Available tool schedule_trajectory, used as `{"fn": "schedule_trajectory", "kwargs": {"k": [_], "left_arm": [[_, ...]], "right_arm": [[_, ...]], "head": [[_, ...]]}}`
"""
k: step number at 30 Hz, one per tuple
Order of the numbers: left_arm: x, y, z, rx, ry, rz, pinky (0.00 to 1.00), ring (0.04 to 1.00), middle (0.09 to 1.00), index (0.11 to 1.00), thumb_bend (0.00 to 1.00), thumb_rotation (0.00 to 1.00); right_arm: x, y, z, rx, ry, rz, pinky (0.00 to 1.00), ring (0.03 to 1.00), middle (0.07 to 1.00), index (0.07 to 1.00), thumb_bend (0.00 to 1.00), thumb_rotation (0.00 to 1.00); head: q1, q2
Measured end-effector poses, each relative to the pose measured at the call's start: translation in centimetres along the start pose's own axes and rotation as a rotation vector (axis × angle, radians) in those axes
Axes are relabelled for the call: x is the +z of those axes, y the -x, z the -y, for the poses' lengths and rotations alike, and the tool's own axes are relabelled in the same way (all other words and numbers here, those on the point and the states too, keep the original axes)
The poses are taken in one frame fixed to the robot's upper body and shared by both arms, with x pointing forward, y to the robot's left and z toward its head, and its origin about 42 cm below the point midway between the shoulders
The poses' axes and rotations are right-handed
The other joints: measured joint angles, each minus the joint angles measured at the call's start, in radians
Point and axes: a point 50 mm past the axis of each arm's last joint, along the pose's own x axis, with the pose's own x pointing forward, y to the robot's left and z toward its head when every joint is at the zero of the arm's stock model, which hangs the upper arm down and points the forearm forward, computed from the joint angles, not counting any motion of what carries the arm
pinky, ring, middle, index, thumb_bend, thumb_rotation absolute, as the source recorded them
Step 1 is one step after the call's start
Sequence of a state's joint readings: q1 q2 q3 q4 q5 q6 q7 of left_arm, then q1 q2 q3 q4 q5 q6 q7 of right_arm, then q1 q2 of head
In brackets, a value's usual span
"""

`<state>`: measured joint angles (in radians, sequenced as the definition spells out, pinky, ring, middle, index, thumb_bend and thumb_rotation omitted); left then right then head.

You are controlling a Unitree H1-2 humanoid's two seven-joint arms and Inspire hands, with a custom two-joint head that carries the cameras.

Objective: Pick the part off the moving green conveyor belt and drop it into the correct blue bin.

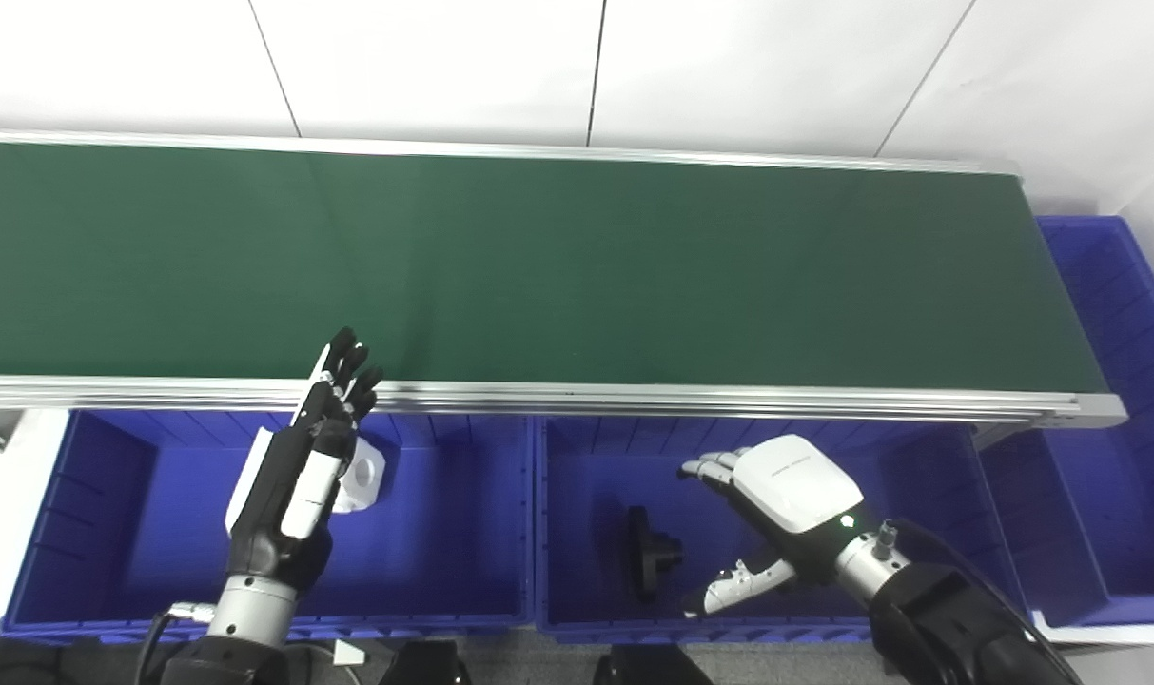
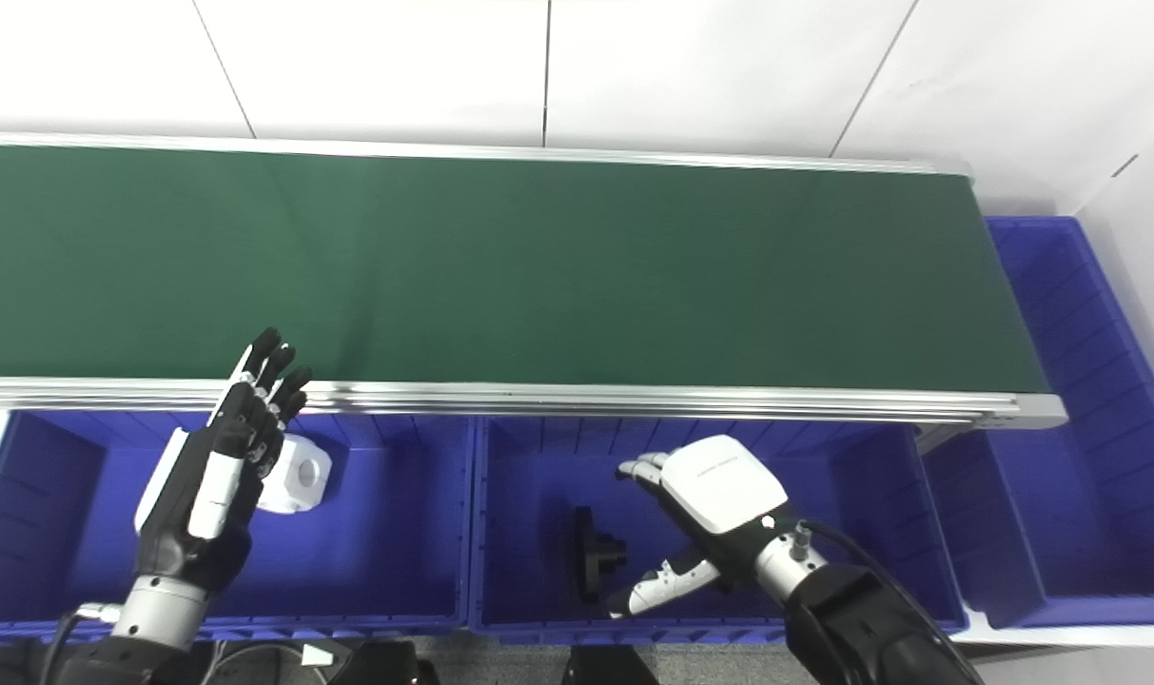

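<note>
The black part (image 1: 651,554) lies in the middle blue bin (image 1: 577,609), just beside the right hand (image 1: 776,518), which is released, fingers spread. A white part (image 2: 296,485) sits in the left bin (image 1: 82,571) behind the empty, open left hand (image 1: 296,476). The green conveyor belt (image 1: 577,266) carries nothing. Risk: a hand lingering low could miss the next part. The white part is partly hidden.

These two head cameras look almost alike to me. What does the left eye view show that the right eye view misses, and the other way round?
Only the left eye view: the left bin's whole left end and the metal frame beside it; the left hand covers more of the white part.

Only the right eye view: the white part shows nearly whole, and more of the far-right bin is visible.

Both: a bare green belt, the black part lying in the middle bin, and the right hand open beside it, not touching.
</note>
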<state>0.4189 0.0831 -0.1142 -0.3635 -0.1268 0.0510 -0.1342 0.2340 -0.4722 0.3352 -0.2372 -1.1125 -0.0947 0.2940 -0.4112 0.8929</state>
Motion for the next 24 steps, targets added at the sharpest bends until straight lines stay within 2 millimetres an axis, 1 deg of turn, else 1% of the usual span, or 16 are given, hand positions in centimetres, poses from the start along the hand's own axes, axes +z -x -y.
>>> {"fn": "schedule_trajectory", "kwargs": {"k": [1,2,4,7,9,10,11,12,14,15,17,18,20,21,23,24], "left_arm": [[0.0,0.0,0.1,-0.001,0.001,-0.002,0.97,0.965,0.997,1.0,0.69,0.86],[-0.1,0.1,0.2,-0.003,0.003,-0.004,0.97,0.965,0.996,1.0,0.68,0.86],[-0.2,0.2,0.4,-0.007,0.007,-0.009,0.98,0.966,0.995,1.0,0.68,0.86],[-0.4,0.5,0.9,-0.005,0.019,-0.01,0.97,0.965,0.992,1.0,0.68,0.86],[-0.6,0.7,1.2,-0.004,0.007,-0.001,0.96,0.965,0.994,1.0,0.68,0.87],[-0.8,0.7,1.3,-0.004,0.005,-0.003,0.96,0.966,0.994,1.0,0.67,0.88],[-1.1,0.8,1.4,-0.005,-0.003,-0.006,0.96,0.966,0.994,1.0,0.67,0.88],[-1.3,0.9,1.4,-0.005,-0.008,-0.008,0.97,0.966,0.991,1.0,0.68,0.88],[-1.4,1.0,1.7,-0.011,-0.016,-0.007,0.98,0.971,0.991,1.0,0.68,0.87],[-1.4,1.0,1.8,-0.011,-0.019,-0.005,0.98,0.972,0.99,1.0,0.69,0.87],[-1.9,1.1,2.0,-0.011,-0.028,-0.003,0.98,0.97,0.986,1.0,0.69,0.88],[-2.1,1.2,2.1,-0.004,-0.037,0.002,0.99,0.977,0.991,1.0,0.69,0.88],[-2.4,1.5,2.5,0.009,-0.056,0.016,1.0,0.991,0.997,1.0,0.69,0.88],[-2.4,1.4,2.8,0.013,-0.06,0.025,1.0,0.997,0.999,1.0,0.69,0.89],[-2.7,1.3,3.2,0.027,-0.07,0.041,1.0,1.0,1.0,1.0,0.68,0.9],[-2.7,1.3,3.4,0.034,-0.077,0.06,1.0,1.0,1.0,1.0,0.67,0.91]], "right_arm": [[0.0,0.0,0.0,-0.004,-0.002,-0.001,0.66,0.762,0.838,0.842,1.0,0.96],[-0.1,0.1,0.0,-0.011,-0.008,-0.001,0.66,0.76,0.838,0.843,1.0,0.96],[-0.2,0.3,0.0,-0.026,-0.042,-0.004,0.65,0.757,0.837,0.843,0.99,0.97],[-0.2,1.4,0.7,-0.079,-0.146,-0.01,0.62,0.75,0.829,0.833,0.94,0.99],[0.4,2.0,1.6,-0.152,-0.254,-0.002,0.63,0.765,0.842,0.841,0.9,1.0],[0.8,2.2,2.0,-0.187,-0.329,0.008,0.65,0.783,0.849,0.845,0.87,1.0],[1.2,2.4,2.2,-0.219,-0.419,0.015,0.65,0.785,0.85,0.845,0.87,1.0],[1.6,2.5,2.4,-0.246,-0.497,0.022,0.65,0.781,0.849,0.846,0.84,1.0],[2.4,2.9,2.3,-0.306,-0.679,0.024,0.65,0.772,0.843,0.85,0.8,0.99],[2.8,3.2,2.1,-0.346,-0.783,0.013,0.65,0.77,0.843,0.855,0.78,0.99],[4.0,3.6,2.0,-0.463,-1.012,-0.012,0.68,0.786,0.866,0.881,0.67,1.0],[4.5,3.7,2.0,-0.511,-1.096,-0.017,0.71,0.803,0.88,0.897,0.64,1.0],[5.8,3.7,2.2,-0.618,-1.25,-0.024,0.76,0.839,0.911,0.928,0.61,1.0],[5.9,3.6,2.0,-0.653,-1.302,-0.033,0.79,0.861,0.932,0.946,0.6,1.0],[5.1,3.4,0.6,-0.699,-1.352,-0.067,0.85,0.896,0.951,0.967,0.59,1.0],[4.4,3.2,-0.4,-0.715,-1.367,-0.088,0.87,0.911,0.961,0.981,0.6,1.0]], "head": [[0.0,0.0],[0.018,-0.014],[0.018,-0.014],[0.063,-0.035],[0.087,-0.049],[0.11,-0.061],[0.111,-0.061],[0.129,-0.075],[0.129,-0.075],[0.15,-0.09],[0.187,-0.12],[0.19,-0.123],[0.201,-0.132],[0.219,-0.153],[0.221,-0.155],[0.229,-0.166]]}}
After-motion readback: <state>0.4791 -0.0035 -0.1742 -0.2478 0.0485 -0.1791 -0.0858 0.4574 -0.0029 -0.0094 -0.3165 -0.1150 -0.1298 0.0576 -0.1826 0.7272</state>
